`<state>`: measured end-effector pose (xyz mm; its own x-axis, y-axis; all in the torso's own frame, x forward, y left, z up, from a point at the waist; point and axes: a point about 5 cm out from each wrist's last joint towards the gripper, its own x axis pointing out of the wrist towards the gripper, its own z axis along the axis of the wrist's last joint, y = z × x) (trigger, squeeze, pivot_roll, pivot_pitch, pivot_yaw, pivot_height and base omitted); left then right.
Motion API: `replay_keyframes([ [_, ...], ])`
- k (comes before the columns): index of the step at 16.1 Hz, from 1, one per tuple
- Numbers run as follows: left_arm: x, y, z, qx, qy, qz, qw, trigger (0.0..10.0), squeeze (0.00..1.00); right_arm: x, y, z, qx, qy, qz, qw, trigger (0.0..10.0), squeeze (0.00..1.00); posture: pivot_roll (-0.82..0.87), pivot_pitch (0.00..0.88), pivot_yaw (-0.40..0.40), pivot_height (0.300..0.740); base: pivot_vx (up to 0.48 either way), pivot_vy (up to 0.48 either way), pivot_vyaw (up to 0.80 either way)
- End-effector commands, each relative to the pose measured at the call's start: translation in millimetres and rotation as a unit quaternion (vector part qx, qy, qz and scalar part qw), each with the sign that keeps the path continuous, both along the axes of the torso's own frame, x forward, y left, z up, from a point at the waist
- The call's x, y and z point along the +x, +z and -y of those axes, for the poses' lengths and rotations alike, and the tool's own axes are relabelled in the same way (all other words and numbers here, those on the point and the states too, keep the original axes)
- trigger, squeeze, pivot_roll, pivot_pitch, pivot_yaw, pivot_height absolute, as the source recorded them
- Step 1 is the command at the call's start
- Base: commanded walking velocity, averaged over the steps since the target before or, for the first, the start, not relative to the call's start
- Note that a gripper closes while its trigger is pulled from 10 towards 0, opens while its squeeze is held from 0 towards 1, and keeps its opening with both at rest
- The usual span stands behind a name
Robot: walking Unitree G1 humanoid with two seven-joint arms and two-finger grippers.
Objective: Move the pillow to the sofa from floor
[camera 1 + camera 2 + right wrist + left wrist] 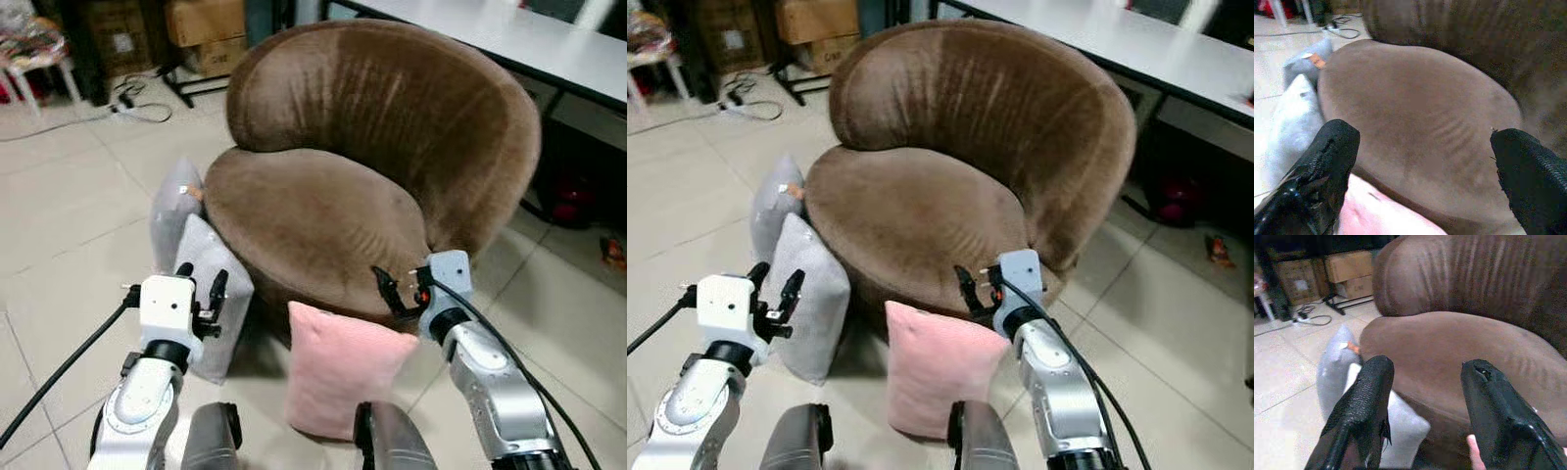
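Observation:
A pink pillow stands on the tiled floor and leans against the front of the round brown sofa. My right gripper hovers open just above the pillow's top right corner, by the seat's front edge. In the right wrist view its fingers spread wide over the seat, and the pink pillow lies below them. My left gripper is open too, in front of a grey pillow propped against the sofa's left side. A second grey pillow stands behind that one.
A long white table runs behind the sofa on the right, with a red object beneath it. Cardboard boxes, a power strip with cables and a stool stand at the far left. Tiled floor spreads out to the left.

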<state>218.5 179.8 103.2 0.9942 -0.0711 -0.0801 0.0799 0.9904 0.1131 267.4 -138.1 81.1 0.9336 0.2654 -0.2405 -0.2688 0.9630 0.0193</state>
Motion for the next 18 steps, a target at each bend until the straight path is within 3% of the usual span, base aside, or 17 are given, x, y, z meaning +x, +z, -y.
replay_keyframes([
  [1,1.3,0.4,2.4,-0.001,-0.003,-0.001,1.0,10.0,0.0,0.5,1.9,3.5,-0.011,0.002,0.005,1.0,10.0,0.0,-0.01,0.0,-0.074,0.587,0.311,0.0,0.0],
  [8,2.7,0.7,2.8,0.0,-0.002,0.0,1.0,10.0,0.0,2.0,0.6,6.2,-0.005,-0.012,-0.002,1.0,10.0,0.0,-0.01,0.0,-0.074,0.587,0.288,0.0,0.0],
  [11,3.2,-1.0,2.2,-0.002,0.003,-0.005,1.0,10.0,0.0,1.7,-0.7,5.2,0.002,-0.01,-0.011,1.0,10.0,0.0,-0.01,0.0,-0.074,0.587,0.0,0.0,0.0],
  [18,4.7,-4.6,-1.0,0.025,-0.039,-0.02,0.999,10.0,0.0,3.9,-1.2,5.7,0.015,-0.006,-0.012,1.0,10.0,0.0,-0.01,0.0,-0.073,0.512,0.0,0.0,0.0],
])
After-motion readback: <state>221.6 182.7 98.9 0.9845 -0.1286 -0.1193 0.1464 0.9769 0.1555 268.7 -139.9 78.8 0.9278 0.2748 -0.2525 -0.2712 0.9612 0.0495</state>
